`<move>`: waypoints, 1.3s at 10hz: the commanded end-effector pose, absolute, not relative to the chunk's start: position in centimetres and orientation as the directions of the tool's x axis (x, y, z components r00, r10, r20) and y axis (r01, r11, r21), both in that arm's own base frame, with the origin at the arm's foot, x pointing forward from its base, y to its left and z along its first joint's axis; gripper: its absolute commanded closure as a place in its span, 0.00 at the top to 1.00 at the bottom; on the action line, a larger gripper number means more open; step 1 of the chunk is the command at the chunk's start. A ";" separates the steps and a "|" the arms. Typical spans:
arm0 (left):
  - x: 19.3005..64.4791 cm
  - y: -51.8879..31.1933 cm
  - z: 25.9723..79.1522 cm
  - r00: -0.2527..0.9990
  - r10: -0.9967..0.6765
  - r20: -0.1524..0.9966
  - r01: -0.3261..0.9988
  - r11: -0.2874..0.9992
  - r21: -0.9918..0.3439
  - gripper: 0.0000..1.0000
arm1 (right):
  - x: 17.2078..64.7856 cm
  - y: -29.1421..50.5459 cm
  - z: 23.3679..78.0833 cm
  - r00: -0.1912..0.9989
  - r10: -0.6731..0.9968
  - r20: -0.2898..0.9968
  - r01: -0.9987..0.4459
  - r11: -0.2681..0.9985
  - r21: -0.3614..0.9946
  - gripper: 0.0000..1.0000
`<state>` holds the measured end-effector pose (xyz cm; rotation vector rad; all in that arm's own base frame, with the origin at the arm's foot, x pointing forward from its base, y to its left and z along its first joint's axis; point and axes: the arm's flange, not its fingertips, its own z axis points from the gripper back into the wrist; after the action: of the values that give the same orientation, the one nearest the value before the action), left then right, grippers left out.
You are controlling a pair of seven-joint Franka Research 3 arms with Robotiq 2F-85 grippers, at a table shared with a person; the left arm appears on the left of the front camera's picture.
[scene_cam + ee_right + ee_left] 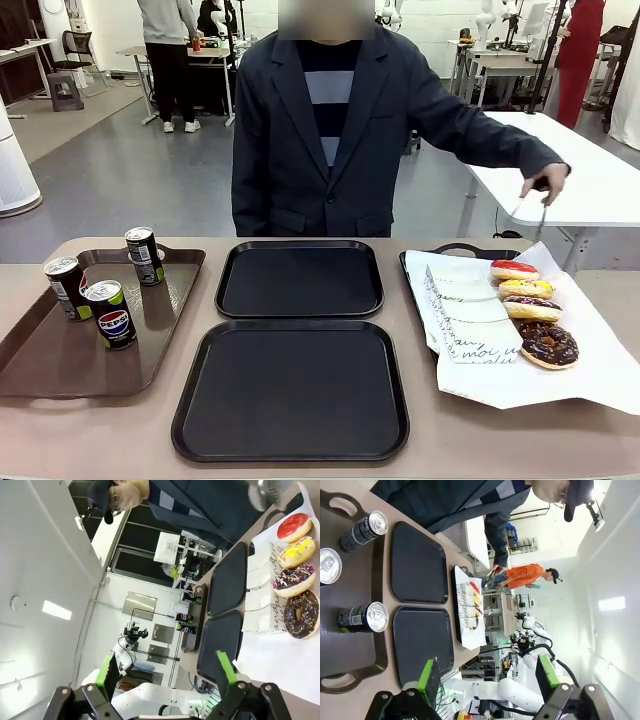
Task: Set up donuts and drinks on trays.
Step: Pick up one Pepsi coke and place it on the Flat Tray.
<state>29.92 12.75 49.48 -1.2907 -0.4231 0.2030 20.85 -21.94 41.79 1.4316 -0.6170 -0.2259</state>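
In the front view, two black trays lie in the middle of the frame, one [300,278] behind the other [290,392]. Both are bare and they lie just beside one another. At the left, a brown tray [40,370] carries three Pepsi cans [112,315], all upright. At the right, a paper-lined tray [408,270] holds four donuts [548,345] in a row, just beside white boxes [470,320] with black script. A person [330,140] in a dark jacket stands at the far side of the table [120,440]. The person's hand [545,183], in the upper right, holds a thin tool that looks like tongs [530,210].

In the left wrist view, the left gripper [486,662] rises from the bottom edge. Its fingers are spread wide and nothing is between them. The Pepsi cans [365,617] stand on the brown tray [350,650] at the left of the frame. The black trays [417,562] lie next to it, and the donuts [476,600] are small near the centre.

In the right wrist view, the right gripper [166,667] is also spread wide and holds nothing. The donuts [295,579] fill the right edge, one above another, touching the white boxes [260,605]. The black trays [227,580] lie left of the boxes. The Pepsi cans [185,620] are beyond them near the centre. The person's hand [267,492] is a blur in the upper right corner.
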 end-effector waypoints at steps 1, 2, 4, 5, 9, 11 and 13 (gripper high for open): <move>30.2 12.8 49.6 0.901 0.382 0.207 0.110 0.259 -0.959 1.00 | 21.2 -22.2 42.1 0.813 -0.509 0.283 -0.244 0.144 0.959 1.00; 30.2 12.8 49.6 0.901 0.382 0.207 0.110 0.259 -0.959 1.00 | 21.2 -22.2 42.1 0.813 -0.509 0.283 -0.244 0.144 0.959 1.00; 30.2 12.8 49.6 0.901 0.382 0.207 0.110 0.259 -0.959 1.00 | 21.2 -22.2 42.1 0.813 -0.509 0.283 -0.244 0.144 0.959 1.00; 30.2 12.8 49.6 0.901 0.382 0.207 0.110 0.259 -0.959 1.00 | 21.2 -22.2 42.1 0.813 -0.509 0.283 -0.244 0.144 0.959 1.00; 30.2 12.8 49.6 0.901 0.382 0.207 0.110 0.259 -0.959 1.00 | 21.2 -22.2 42.1 0.813 -0.509 0.283 -0.244 0.144 0.959 1.00; 30.2 12.8 49.6 0.901 0.382 0.207 0.110 0.259 -0.959 1.00 | 21.2 -22.2 42.1 0.813 -0.509 0.283 -0.244 0.144 0.959 1.00; 30.2 12.8 49.6 0.901 0.382 0.207 0.110 0.259 -0.959 1.00 | 21.2 -22.2 42.1 0.813 -0.509 0.283 -0.244 0.144 0.959 1.00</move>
<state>29.96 12.74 49.52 -1.2877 -0.4205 0.2026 20.90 -21.90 41.82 1.4315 -0.6231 -0.2235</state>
